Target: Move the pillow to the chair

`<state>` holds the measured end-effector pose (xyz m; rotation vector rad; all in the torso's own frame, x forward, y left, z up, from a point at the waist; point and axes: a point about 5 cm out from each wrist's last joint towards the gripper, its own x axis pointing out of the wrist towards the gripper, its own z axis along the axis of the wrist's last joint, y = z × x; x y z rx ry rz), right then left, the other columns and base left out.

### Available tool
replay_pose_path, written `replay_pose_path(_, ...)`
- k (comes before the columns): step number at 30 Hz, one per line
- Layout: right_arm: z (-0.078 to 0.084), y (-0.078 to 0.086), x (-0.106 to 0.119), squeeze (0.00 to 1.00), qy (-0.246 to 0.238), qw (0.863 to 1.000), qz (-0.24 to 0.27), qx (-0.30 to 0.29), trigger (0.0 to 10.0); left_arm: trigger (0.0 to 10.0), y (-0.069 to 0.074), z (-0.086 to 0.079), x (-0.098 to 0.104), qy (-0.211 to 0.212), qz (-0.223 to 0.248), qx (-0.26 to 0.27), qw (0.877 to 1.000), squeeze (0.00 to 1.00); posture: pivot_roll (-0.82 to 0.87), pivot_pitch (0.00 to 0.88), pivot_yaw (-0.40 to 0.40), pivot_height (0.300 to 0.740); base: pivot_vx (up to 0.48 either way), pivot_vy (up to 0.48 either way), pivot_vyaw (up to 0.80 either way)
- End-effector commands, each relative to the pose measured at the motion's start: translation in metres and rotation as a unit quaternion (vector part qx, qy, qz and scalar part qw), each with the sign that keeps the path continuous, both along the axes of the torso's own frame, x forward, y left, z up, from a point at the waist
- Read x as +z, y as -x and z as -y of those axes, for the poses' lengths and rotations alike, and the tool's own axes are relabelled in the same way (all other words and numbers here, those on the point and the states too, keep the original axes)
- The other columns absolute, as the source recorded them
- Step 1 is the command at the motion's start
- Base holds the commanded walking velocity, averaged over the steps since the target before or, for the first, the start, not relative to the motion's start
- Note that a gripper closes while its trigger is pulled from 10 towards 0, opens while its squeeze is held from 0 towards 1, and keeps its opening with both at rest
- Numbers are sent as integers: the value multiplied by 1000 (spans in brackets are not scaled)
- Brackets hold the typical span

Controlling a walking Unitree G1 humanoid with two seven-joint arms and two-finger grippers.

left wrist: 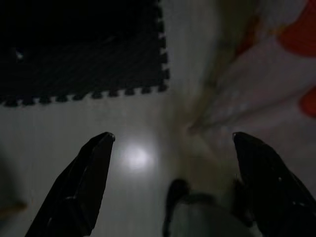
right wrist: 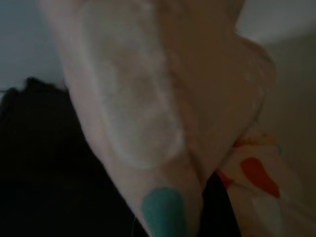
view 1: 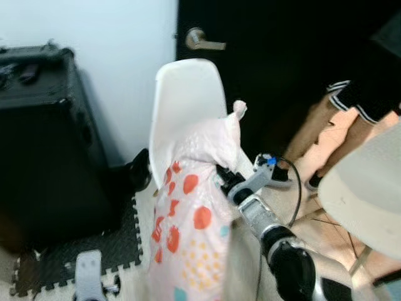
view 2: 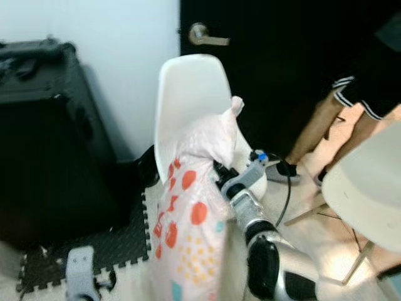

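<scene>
The pillow [view 1: 194, 213], pale pink with red-orange blotches and small yellow dots, hangs upright directly in front of the white shell chair [view 1: 185, 100], its top corner level with the chair's backrest. It is held that way because the right gripper [view 1: 224, 177] has it from the side away from the black case [view 1: 44, 138], the jaws buried in the fabric and apparently clamped on it; carrying it high likely keeps its bottom edge above the seat. The left gripper [left wrist: 173, 148] points at the pale floor below the chair, beside the dark foam mat [view 1: 81, 248], jaws spread wide and holding nothing. A person's legs [view 1: 338, 135] stand beyond the chair, by the dark door [view 1: 276, 56].
</scene>
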<state>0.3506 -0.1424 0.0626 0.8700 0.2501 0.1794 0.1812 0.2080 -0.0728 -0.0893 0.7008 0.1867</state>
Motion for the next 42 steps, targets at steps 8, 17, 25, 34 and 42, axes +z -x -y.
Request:
replay_pose_path(8, -4, -9, 15, 0, 4, 999, 33, -11, 10000, 10000, 13, -3, -6, -2, -21, 1, 1000, 0, 128, 57, -67, 740, 305, 0, 0)
replay_pose_path(17, 0, -11, 18, 0, -6, 999, 36, -25, 10000, 10000, 11, 1, -6, 2, -18, -4, 1000, 0, 129, 59, -69, 740, 318, 0, 0)
replay_pose_path(25, 11, -21, 36, 0, -58, 995, 58, -62, 10000, 10000, 13, 2, -7, 2, -20, -6, 1000, 0, 130, 61, -68, 740, 338, 0, 0)
replay_pose_path(34, 35, -39, 83, 0, -241, 950, 154, -122, 10000, 10000, 13, 6, -7, 5, -21, -14, 1000, 0, 133, 58, -76, 740, 351, 0, 0)
replay_pose_path(42, 57, -27, 49, 0, -18, 986, 27, -164, 10000, 10000, 15, 11, -10, 9, -30, -11, 999, 0, 142, 57, -87, 740, 213, 0, 0)
